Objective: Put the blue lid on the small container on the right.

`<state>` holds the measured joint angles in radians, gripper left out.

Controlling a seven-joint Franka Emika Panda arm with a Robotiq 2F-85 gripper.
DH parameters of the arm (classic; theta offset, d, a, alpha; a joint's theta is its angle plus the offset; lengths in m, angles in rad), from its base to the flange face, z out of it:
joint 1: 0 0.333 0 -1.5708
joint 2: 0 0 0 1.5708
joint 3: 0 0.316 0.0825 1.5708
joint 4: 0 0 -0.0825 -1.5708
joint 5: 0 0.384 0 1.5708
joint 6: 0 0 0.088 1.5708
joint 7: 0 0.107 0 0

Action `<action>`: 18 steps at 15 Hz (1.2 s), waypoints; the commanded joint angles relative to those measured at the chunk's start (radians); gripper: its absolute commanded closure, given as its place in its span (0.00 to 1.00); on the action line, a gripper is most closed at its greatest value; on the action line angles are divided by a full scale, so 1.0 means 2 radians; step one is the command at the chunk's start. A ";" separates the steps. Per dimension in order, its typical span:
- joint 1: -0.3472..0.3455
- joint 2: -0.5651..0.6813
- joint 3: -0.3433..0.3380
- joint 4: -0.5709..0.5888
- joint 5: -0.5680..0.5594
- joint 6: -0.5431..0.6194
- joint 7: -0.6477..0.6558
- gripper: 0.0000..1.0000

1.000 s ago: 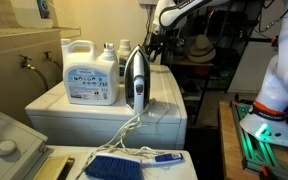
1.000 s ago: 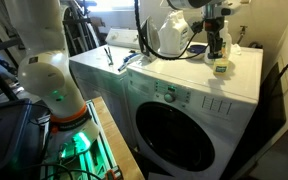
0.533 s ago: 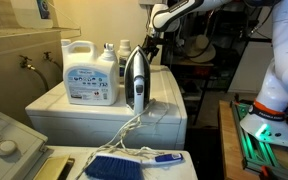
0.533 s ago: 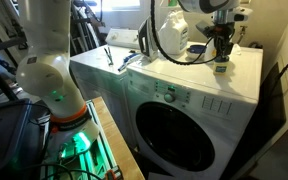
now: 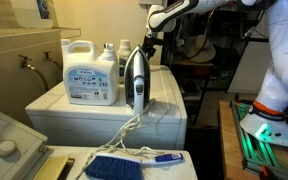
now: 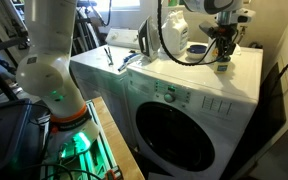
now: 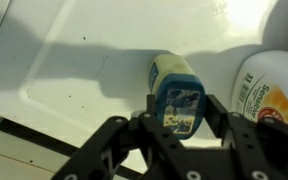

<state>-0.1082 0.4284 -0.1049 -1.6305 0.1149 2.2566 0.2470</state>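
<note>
dim warm light, green glow at robot base [image 5: 256, 128], blown-out glare on washer top [image 7: 239, 18], soft low-resolution blur

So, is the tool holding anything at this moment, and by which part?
Yes, the small container, by its fingers. The tool straddles the small container at its sides.

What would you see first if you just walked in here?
The big white washing machine with its round door fills an exterior view. On top of it stand a large detergent jug and an upright iron. The robot's pincer holds a small container over the machine's top.
</note>
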 commanded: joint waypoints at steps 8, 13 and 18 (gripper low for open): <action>0.001 0.029 -0.005 0.038 -0.013 -0.037 -0.001 0.24; 0.002 0.011 -0.003 0.029 -0.011 -0.040 -0.002 0.00; 0.006 -0.053 -0.007 -0.016 -0.015 -0.028 0.001 0.00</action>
<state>-0.0980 0.4239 -0.1100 -1.5760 0.0946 2.2020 0.2514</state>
